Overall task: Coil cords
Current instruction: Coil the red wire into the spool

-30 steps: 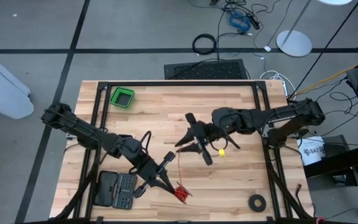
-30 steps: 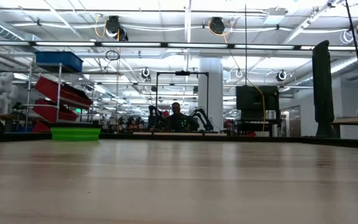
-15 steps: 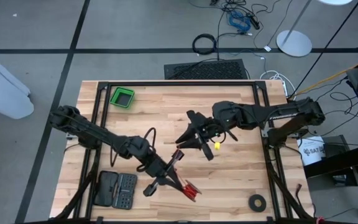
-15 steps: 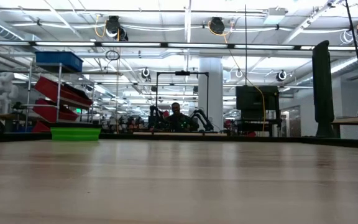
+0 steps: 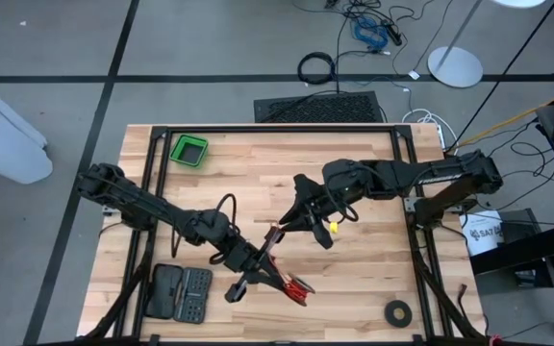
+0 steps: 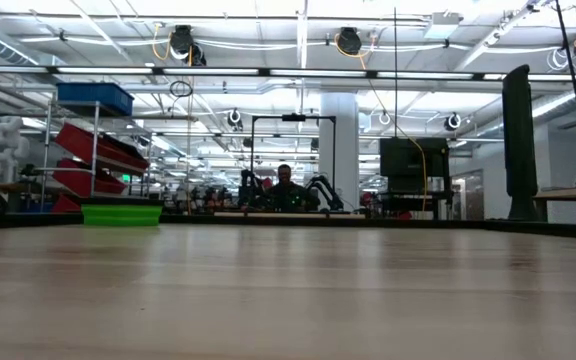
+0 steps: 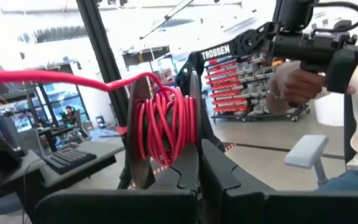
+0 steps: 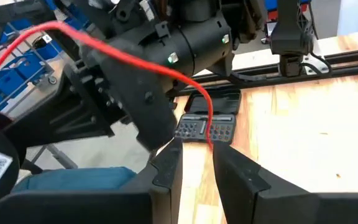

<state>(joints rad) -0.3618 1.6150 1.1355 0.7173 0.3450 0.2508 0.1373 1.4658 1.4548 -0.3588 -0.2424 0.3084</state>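
Observation:
The cord is thin and red. Most of it is a tight coil [image 7: 164,124] wound on a spool held at the fingertips of my left gripper [image 5: 269,276], which is shut and held above the table's near middle. One loose strand [image 5: 277,245] rises from the coil to my right gripper [image 5: 306,223] over the table's middle. In the right wrist view that strand [image 8: 135,59] runs down into the narrow gap between the open fingers of my right gripper [image 8: 196,155]. A small yellow piece [image 5: 333,228] shows beside my right gripper. My left gripper holds the spool, with several turns of the cord wound on it, at its fingertips. The fingers lie roughly level, pointing toward the table's right near corner. The coil is clear of the table. My right gripper has the strand [image 8: 211,134] lying against the inner edge of one finger [image 8: 229,163]. The gap is wider than the cord, so the fingertips do not pinch it. The strand hangs slack in a curve toward the left gripper.
A green bin [image 5: 189,150] stands at the table's far left and also shows in the low view [image 6: 120,213]. A black tool case [image 5: 183,293] lies at the near left and a black tape ring [image 5: 398,311] at the near right. A person's hand [image 7: 291,84] shows beyond the table.
My left gripper, with the coil in it, has shifted a little toward the table's right edge and tipped upward to nearly level. My right gripper has rolled about its own line and tipped downward while staying over the table's middle. The strand still joins the two.

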